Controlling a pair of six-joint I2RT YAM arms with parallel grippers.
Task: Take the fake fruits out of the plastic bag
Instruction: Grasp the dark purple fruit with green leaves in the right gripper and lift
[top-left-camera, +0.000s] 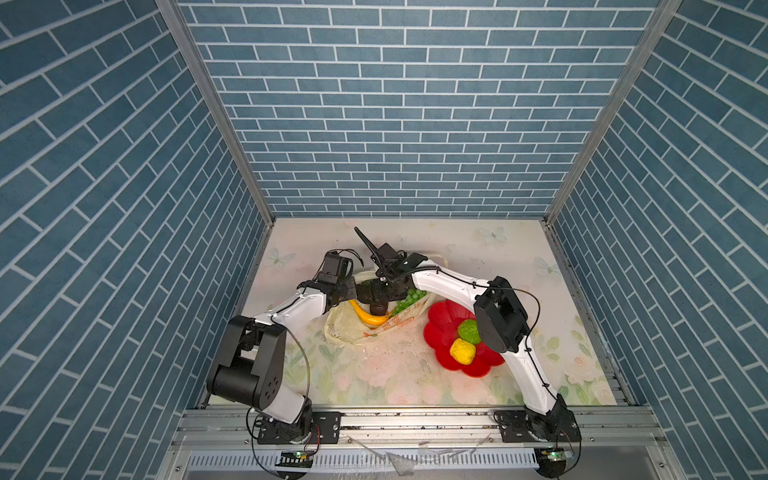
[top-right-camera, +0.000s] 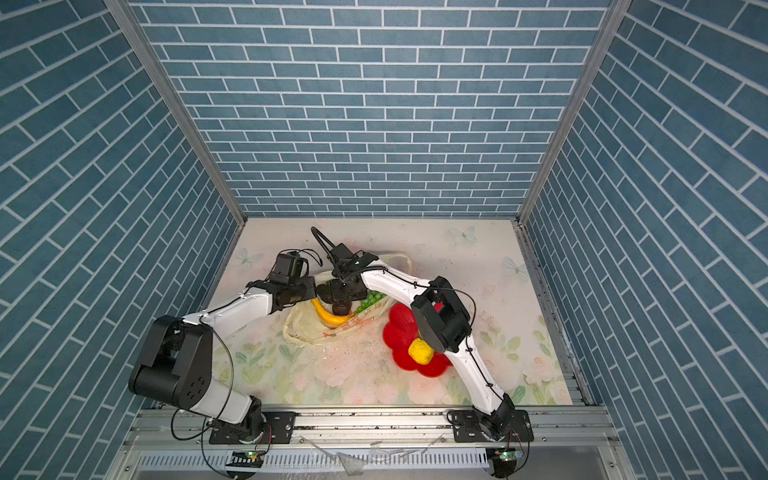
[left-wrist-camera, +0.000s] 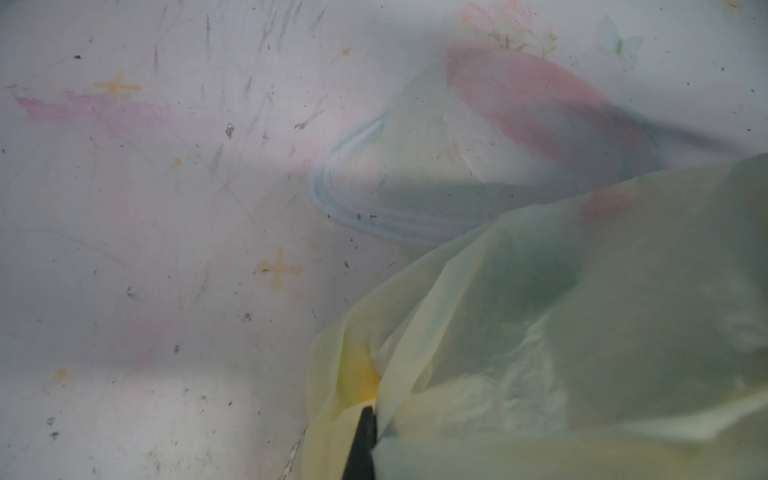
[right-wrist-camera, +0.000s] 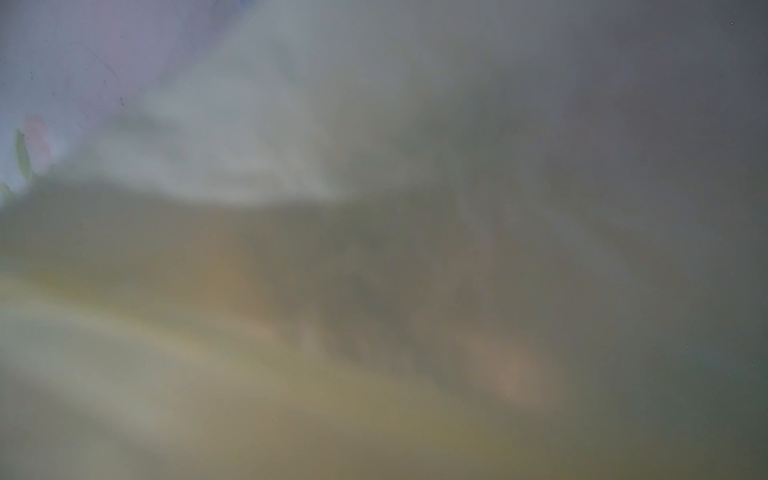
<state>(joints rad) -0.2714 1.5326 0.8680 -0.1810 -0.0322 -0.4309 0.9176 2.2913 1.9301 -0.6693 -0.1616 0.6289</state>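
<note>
Blue brick-patterned walls close in a pale floral tabletop. Near its middle the left gripper is clamped fully closed on the left edge of the plastic bag. In the left wrist view the pale yellow film puckers around a dark fingertip. The right gripper reaches down into the bag's mouth from the right. Its jaws are hidden under the wrist, and the right wrist view gives only a blur of film, so I cannot tell how wide they stand or whether they hold anything. Of the fake fruits, three show in the bag's open mouth: the banana curving along the near side, a dark brown piece touching it, and the grape bunch to the right, below the right forearm. Just beside the bag on the right lies the red flower-shaped plate. On it sit a green knobbly ball and a yellow knobbly ball, touching each other and partly covered by the right arm's elbow.
</note>
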